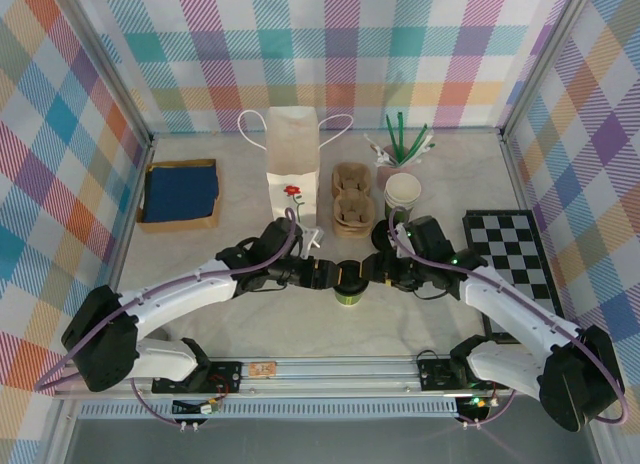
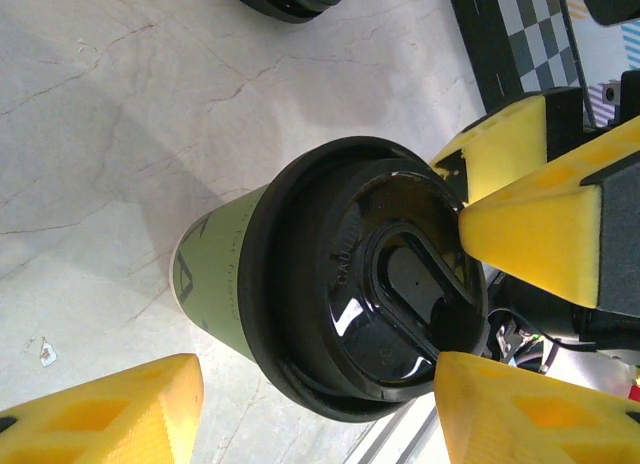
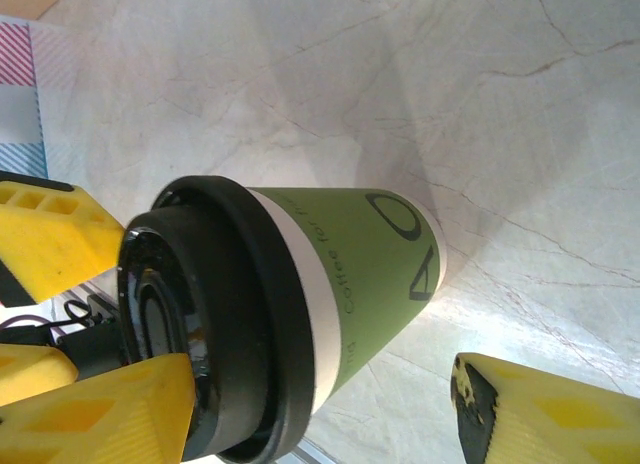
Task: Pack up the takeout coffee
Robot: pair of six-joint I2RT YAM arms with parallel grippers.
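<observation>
Sitting between left gripper [image 1: 322,274] and right gripper [image 1: 380,271], both spread apart, not squeezing: small green paper cup with round black plastic lid [image 3: 350,274]. Looks light, soft, easy to squash. Best held gently under lid.

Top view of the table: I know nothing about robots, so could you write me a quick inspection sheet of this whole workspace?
Surface: pale, marble-patterned table.
Job's things: green coffee cup with black lid, upright near the front centre; white paper bag standing behind it, apart.
Clutter: cardboard cup carrier, stack of cups, stirrers, box with blue cloth, checkerboard mat.
Grippers: left gripper and right gripper both open, meeting at the coffee cup from opposite sides.
Cables: purple cables along both arms, off the cup.
Surroundings: plaid walls, metal rail at the near edge.
</observation>
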